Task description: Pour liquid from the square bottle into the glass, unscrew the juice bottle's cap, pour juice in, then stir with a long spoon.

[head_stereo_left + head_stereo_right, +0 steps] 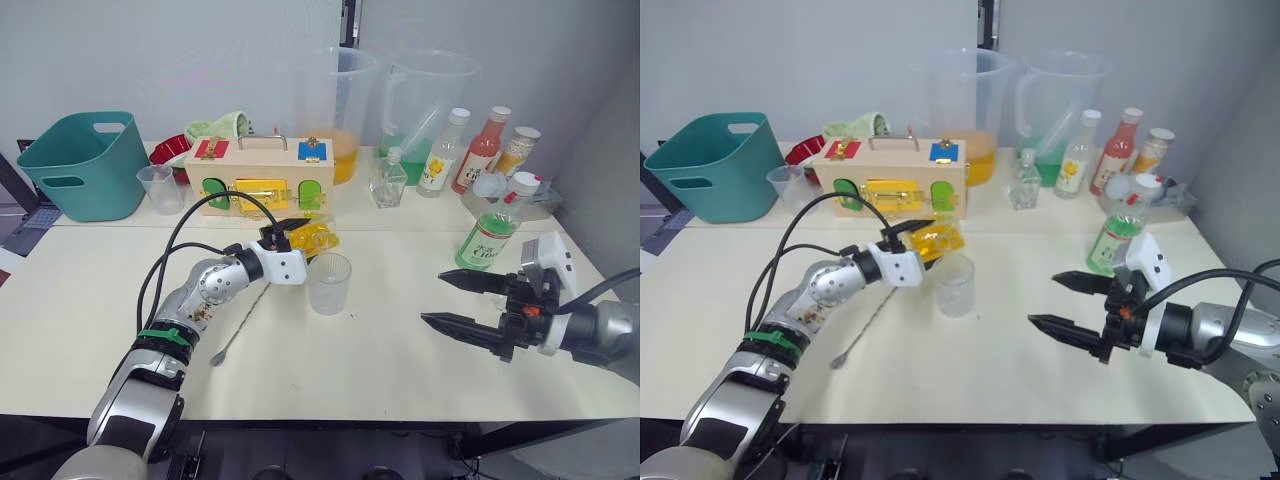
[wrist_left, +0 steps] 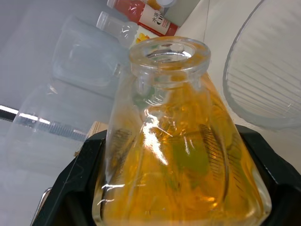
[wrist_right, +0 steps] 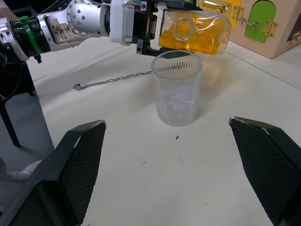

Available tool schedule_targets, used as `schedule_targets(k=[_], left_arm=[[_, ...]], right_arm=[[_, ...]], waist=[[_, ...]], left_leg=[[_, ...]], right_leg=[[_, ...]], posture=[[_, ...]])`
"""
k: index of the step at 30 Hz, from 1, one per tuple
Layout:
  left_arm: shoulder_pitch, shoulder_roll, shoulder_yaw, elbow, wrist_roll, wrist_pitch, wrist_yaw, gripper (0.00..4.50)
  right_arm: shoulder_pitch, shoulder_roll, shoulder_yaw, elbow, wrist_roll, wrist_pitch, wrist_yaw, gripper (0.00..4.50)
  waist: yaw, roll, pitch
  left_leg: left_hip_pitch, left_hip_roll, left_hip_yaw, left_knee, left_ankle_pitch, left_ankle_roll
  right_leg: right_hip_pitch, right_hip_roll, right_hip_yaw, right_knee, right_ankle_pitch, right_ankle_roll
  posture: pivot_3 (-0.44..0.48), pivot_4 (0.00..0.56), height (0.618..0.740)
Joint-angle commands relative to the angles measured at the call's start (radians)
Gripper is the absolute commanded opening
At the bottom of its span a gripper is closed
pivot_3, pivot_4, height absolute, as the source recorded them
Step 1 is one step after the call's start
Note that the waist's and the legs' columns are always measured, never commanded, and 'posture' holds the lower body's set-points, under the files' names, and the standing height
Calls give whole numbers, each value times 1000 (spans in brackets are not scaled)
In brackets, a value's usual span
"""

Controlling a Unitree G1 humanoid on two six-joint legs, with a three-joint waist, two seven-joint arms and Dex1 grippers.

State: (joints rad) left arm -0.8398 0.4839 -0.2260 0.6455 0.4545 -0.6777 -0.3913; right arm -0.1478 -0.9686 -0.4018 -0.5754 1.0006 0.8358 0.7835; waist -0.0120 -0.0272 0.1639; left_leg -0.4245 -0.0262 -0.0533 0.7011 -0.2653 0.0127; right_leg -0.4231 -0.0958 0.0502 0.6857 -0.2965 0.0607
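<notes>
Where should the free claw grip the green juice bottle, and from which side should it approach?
Grip the juice bottle at mid-body over its label, coming from the front with the open right claw. It stands upright and slim, and other bottles crowd behind it.

Cream-white flat table (image 1: 400,380) w/ small clear ribbed tumbler (image 1: 329,283) mid-front, thin twisted metal bar spoon (image 1: 236,331) lying flat to its left. Teal plastic tub (image 1: 85,165), wooden latch box (image 1: 260,177), slim green-label bottle (image 1: 492,229) stand further back
</notes>
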Motion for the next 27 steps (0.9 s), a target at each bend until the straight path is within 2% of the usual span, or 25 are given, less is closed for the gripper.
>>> schedule_targets(k=[1,12,27], left_arm=[[-66,10,22,-41,12,-33,93,2796],[-85,24,-6,-33,76,-50,167,2796],[-116,71,-58,-28,266,-90,392,2796]], right_arm=[[-23,-4,-2,-22,12,-7,-7,4461],[-51,14,33,-20,7,-13,-29,4461],[-53,24,49,-23,-1,-21,-31,4461]], waist=[[0,0,0],[0,0,0],[0,0,0]], left_leg=[[0,0,0,0,0,0],[0,0,0,0,0,0],[0,-1,0,1,0,0]], right_leg=[[0,0,0,0,0,0],[0,0,0,0,0,0],[0,-1,0,1,0,0]], posture=[[0,150,740],[0,150,740],[0,150,740]])
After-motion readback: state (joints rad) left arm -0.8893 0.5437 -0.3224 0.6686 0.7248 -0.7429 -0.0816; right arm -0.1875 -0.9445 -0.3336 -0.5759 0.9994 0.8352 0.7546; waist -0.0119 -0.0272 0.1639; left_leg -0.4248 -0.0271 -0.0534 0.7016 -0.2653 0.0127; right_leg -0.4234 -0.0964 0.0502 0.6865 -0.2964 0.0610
